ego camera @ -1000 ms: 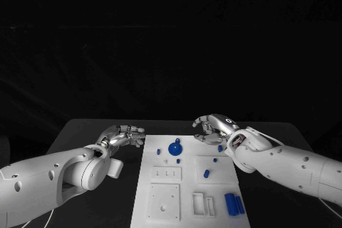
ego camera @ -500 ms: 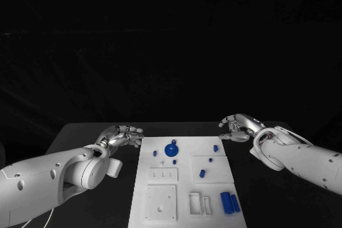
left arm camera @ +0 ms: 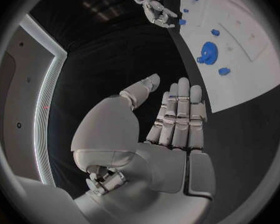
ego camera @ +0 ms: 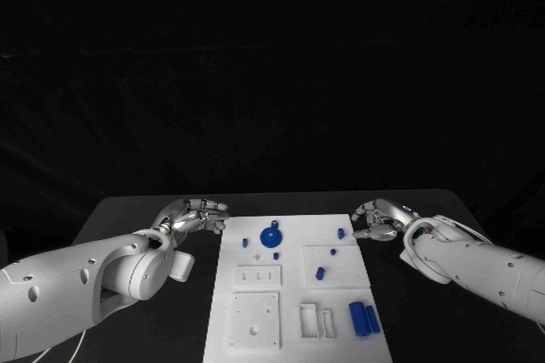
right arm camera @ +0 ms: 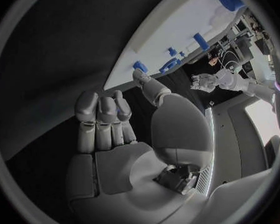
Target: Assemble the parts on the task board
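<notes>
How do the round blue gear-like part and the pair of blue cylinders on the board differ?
The blue gear is a flat disc lying at the far end of the task board; the blue cylinders are long, lying side by side at its near right corner. Both are blue, and neither hand touches them.

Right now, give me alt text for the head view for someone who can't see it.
A white task board lies on a black table, with small blue parts scattered on it. The left hand and the right hand hang empty beside its far corners, fingers curled.
</notes>
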### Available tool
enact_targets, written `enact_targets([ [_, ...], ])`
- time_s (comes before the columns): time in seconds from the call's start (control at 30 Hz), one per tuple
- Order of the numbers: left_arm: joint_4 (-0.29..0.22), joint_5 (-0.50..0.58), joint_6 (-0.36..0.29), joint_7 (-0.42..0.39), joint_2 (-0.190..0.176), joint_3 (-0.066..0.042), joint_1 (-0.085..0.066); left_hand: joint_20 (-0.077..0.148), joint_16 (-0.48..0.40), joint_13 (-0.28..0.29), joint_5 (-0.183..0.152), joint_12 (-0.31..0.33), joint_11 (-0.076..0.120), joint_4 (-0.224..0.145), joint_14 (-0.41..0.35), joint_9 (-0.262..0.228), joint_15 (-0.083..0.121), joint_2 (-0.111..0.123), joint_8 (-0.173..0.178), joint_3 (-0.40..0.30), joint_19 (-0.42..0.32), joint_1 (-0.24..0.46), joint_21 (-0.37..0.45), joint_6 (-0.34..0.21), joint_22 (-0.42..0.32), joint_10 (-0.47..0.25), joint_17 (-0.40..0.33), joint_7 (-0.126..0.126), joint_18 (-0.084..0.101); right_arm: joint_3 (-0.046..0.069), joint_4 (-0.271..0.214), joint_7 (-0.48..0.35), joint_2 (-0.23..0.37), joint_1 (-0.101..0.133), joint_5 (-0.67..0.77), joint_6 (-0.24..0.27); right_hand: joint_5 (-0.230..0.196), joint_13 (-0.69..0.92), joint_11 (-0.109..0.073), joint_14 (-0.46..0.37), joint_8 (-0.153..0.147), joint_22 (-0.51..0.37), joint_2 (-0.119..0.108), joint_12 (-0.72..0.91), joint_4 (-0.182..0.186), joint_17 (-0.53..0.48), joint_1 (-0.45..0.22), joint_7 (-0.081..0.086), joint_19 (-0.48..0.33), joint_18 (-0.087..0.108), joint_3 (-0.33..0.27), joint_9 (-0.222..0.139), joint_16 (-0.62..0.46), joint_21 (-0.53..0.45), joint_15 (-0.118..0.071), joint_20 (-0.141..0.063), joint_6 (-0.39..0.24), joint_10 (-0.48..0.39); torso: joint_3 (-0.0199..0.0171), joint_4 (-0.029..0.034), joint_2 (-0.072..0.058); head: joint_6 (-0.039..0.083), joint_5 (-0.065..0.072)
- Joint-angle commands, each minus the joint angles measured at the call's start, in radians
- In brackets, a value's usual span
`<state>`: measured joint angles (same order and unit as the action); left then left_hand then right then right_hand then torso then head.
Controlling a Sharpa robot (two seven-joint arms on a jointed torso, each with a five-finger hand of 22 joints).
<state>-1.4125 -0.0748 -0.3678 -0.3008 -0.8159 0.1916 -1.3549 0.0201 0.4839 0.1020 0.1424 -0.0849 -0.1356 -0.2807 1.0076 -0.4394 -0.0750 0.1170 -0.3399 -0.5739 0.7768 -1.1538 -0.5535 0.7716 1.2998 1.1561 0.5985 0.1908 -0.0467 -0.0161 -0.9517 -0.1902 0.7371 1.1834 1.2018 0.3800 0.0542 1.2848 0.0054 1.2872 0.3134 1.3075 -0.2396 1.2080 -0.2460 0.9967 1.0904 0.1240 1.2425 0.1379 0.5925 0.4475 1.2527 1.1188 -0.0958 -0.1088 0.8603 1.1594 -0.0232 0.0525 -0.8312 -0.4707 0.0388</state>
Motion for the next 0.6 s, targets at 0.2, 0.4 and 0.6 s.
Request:
enact_targets([
  [0.2,-0.003,0.001,0.021,-0.014,0.004,-0.001,0.002,0.0,-0.007,0.0,-0.007,-0.002,-0.001,0.002,0.001,-0.001,-0.004,0.0,-0.002,-0.001,-0.006,0.009,-0.007,0.004,-0.002,0.007,0.002,0.001,-0.021,0.0,0.026,-0.023,-0.025,-0.017,-0.004,-0.055,-0.004,-0.002,-0.007,-0.003,0.003,0.016,0.012,-0.007,-0.001,0.002,0.025,-0.015,-0.01,0.124,0.014,0.001,-0.009,-0.003,-0.015,0.004,0.004,-0.007,0.0041,0.0012,0.0,-0.01,-0.001],
  [0.4,-0.003,0.001,0.022,-0.014,0.004,-0.001,0.002,0.0,-0.007,0.0,-0.007,-0.002,-0.001,0.002,0.001,-0.001,-0.004,0.0,-0.002,-0.001,-0.006,0.009,-0.007,0.003,-0.002,0.007,0.002,0.001,-0.021,0.0,0.035,-0.026,-0.041,-0.027,-0.006,-0.062,-0.005,-0.001,-0.012,-0.004,0.005,0.017,0.029,-0.007,0.014,0.003,0.022,-0.019,-0.013,0.124,0.024,0.002,-0.01,-0.002,-0.019,0.008,0.008,-0.008,0.0056,0.0012,0.001,-0.012,0.0],
  [0.6,-0.002,0.001,0.021,-0.013,0.003,-0.001,0.002,0.0,-0.007,0.0,-0.007,-0.002,-0.001,0.002,0.001,-0.001,-0.004,0.0,-0.002,-0.001,-0.006,0.009,-0.007,0.003,-0.002,0.007,0.002,0.001,-0.021,0.0,0.039,-0.029,-0.051,-0.031,-0.016,-0.066,-0.005,-0.002,-0.013,-0.004,0.005,0.017,0.053,-0.007,0.027,0.004,0.018,-0.021,-0.014,0.124,0.031,0.002,-0.011,-0.001,-0.021,0.01,0.008,-0.01,0.0052,0.001,0.001,-0.012,-0.001],
])
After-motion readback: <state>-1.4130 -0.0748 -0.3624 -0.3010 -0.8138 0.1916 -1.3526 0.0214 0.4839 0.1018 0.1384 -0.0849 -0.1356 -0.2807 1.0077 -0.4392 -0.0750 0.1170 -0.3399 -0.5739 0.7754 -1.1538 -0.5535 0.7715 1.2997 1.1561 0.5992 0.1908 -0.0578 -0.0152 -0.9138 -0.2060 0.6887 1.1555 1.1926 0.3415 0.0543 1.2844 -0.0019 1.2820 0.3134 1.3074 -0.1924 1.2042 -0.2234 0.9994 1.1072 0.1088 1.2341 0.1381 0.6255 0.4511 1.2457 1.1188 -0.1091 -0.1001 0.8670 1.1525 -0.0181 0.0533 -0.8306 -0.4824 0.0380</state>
